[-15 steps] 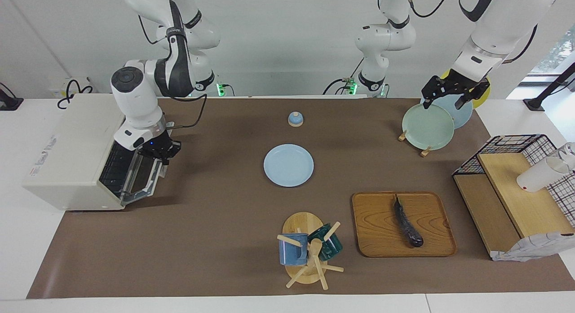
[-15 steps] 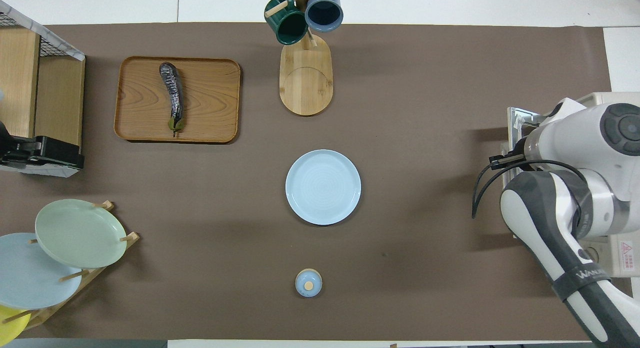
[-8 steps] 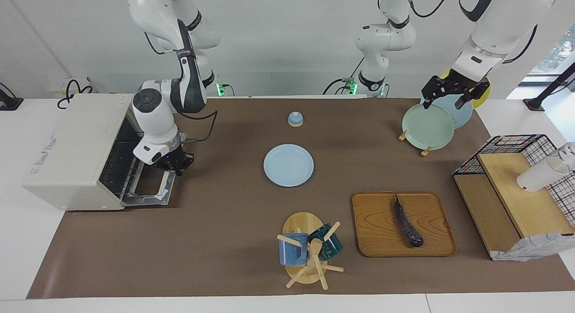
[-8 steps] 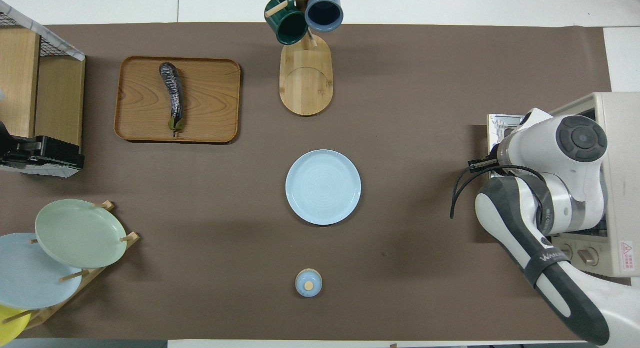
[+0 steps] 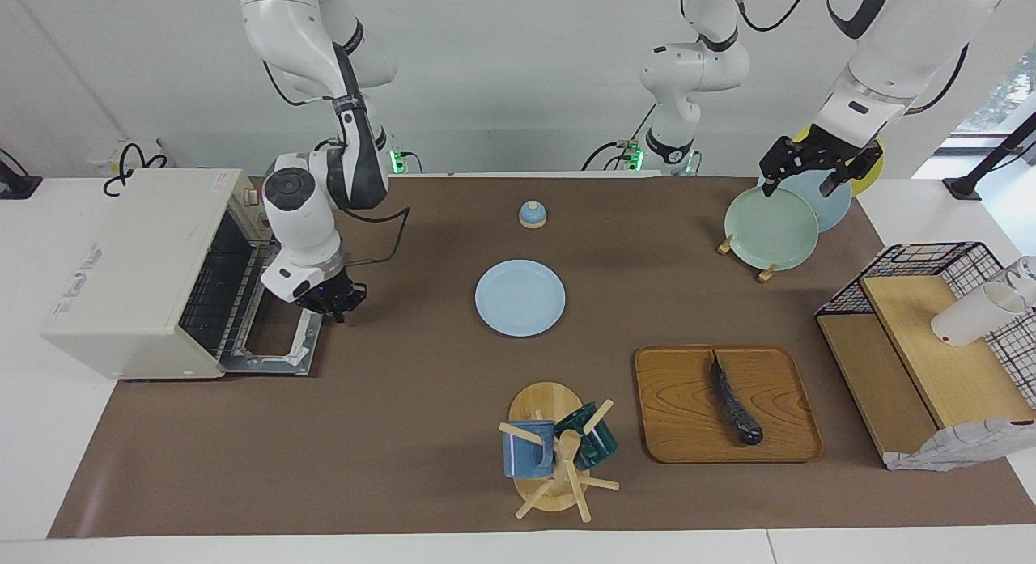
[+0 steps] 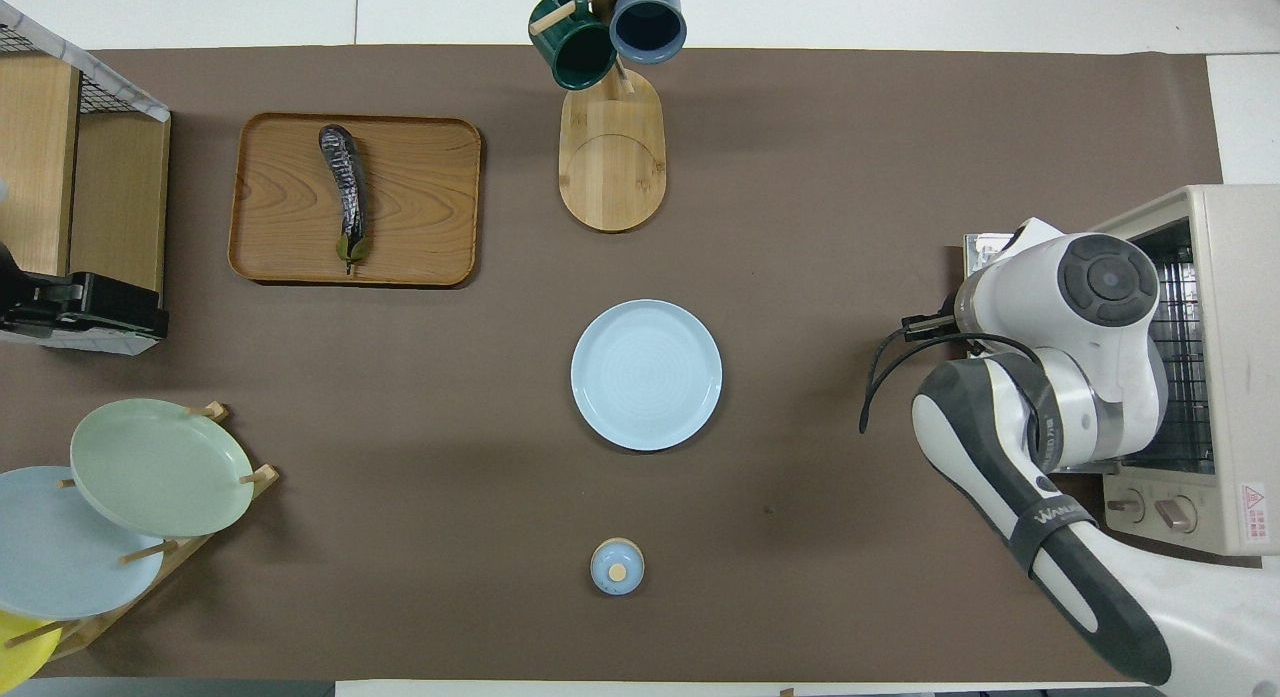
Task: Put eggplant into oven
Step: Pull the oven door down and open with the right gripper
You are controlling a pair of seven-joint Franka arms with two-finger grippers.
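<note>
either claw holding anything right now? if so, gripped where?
Nothing is held. Right claw is shut on nothing, just off the oven door's edge. Left claw hangs open over the plate rack. The eggplant lies untouched on its tray.

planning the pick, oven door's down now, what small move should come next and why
Probably bring the left gripper, open over the plate rack, toward the eggplant, untouched on the wooden tray. The oven door lies flat, rack exposed; the right gripper, shut and empty, is just above it.
</note>
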